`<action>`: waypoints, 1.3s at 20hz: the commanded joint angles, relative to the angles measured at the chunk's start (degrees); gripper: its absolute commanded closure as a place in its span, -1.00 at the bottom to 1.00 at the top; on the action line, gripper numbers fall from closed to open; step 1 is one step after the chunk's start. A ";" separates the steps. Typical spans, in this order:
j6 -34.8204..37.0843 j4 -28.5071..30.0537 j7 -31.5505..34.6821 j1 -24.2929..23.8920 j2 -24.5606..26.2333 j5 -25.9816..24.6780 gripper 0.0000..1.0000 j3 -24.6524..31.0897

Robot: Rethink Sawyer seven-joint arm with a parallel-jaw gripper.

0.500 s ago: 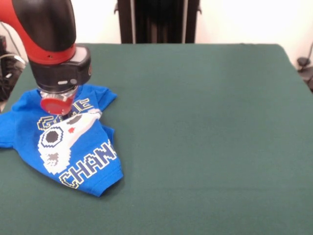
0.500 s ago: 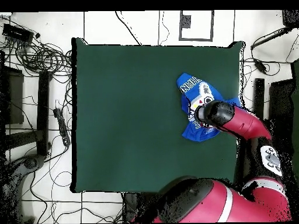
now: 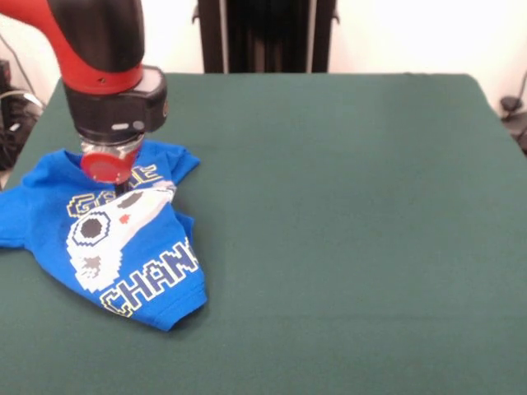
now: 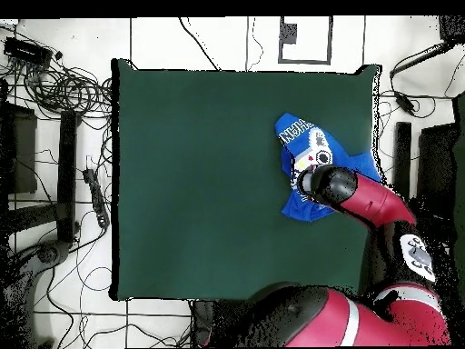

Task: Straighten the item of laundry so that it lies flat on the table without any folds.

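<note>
The red and black arm's gripper (image 3: 118,183) hangs straight down over the upper part of the small bright blue short-sleeved T-shirt (image 3: 115,247), its red wrist collar just above the yellow-outlined lettering near the neckline. Its fingers are closed, but whether they are pinching cloth I cannot tell: the collar and the arm hide the tips in both views. The gripper appears to be at or very near the fabric, which suits a grab or a drag of the top section, though contact itself is not visible.

The shirt lies print-up near one edge of the large dark green fabric-clad table (image 3: 346,214), at the left of the front view. It is not flat: the right side under the white-grey controller print is tucked in, a crease runs down the middle, and the hem bunches to a point at the lower end. One sleeve spreads out at the far left. Pulling the folded side outward looks like the remaining work.

No containers are on the table
</note>
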 commanded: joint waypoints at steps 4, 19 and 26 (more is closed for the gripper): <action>-3.91 13.39 9.59 4.04 -0.26 4.69 1.00 2.32; 9.96 -1.25 1.32 1.81 2.36 2.59 1.00 0.99; 6.82 -0.14 1.54 1.14 2.88 1.77 1.00 1.24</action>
